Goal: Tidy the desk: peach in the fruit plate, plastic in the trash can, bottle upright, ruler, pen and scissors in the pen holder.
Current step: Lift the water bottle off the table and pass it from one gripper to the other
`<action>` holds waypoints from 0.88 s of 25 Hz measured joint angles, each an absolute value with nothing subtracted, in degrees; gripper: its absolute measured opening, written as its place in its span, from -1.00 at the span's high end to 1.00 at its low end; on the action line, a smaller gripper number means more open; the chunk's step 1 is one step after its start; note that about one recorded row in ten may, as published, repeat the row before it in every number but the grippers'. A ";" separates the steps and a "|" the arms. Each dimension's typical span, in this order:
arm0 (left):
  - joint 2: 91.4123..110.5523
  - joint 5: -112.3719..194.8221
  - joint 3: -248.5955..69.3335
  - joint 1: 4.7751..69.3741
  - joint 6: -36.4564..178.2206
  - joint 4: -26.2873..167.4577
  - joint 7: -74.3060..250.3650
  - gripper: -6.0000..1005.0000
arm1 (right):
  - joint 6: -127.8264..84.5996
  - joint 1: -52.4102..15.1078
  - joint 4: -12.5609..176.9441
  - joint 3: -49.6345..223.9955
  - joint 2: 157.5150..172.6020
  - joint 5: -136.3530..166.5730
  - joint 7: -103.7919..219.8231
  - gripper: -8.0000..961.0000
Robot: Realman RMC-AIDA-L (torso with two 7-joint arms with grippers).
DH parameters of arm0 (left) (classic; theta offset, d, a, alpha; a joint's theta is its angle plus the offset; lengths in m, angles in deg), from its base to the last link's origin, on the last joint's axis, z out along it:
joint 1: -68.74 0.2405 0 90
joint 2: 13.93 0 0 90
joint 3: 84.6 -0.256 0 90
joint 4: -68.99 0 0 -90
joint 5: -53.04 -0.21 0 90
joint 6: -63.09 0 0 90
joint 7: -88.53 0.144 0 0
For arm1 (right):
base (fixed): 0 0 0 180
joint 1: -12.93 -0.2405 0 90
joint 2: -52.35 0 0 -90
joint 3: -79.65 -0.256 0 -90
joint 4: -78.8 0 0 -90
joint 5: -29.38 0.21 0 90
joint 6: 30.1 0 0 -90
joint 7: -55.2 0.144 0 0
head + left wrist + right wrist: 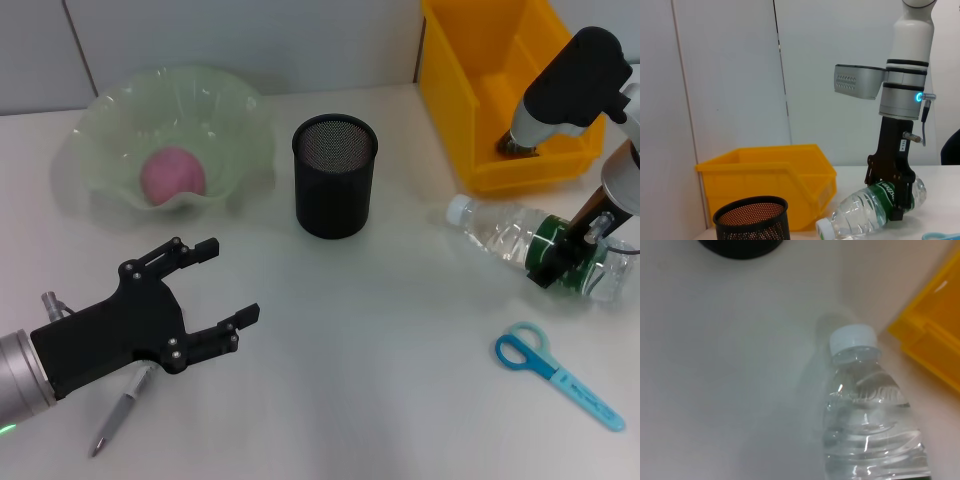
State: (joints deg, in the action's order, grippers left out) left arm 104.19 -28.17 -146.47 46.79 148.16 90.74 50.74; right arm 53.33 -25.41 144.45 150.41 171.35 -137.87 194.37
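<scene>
Pink peach sitting in the pale green fruit plate at the far left of the desk, seen from the head camera. Black mesh pen holder upright mid-desk, just right of the plate. Yellow trash can at the far right. Clear bottle lying on its side in front of the can, white cap pointing left. Right gripper down over the green-labelled middle of the bottle, fingers clamped on either side of it. Blue scissors flat on the desk, nearer than the bottle and apart from it. Left gripper hovering low at the near left, fingers spread wide, gripping nothing. Grey pen lying under that arm, partly hidden by it.

Over to the left wrist camera: right gripper straddling the bottle, fingers against the green label. Trash can behind, pen holder in front.

Right wrist camera: bottle close up, cap toward the pen holder, corner of the trash can beside it. No fingers visible here.
</scene>
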 joint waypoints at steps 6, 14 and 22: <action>104.19 -28.17 -146.47 46.77 148.16 90.72 50.73 -0.58 | 53.31 -25.36 144.43 150.40 171.35 -137.87 194.44 -0.61; 104.19 -28.17 -146.47 46.77 148.17 90.70 50.70 -0.57 | 53.69 -24.61 145.74 150.40 171.40 -137.88 194.56 -0.61; 104.27 -28.18 -146.47 46.77 148.16 90.79 50.74 -0.57 | 54.77 -22.79 149.97 152.15 171.62 -137.53 195.41 -0.61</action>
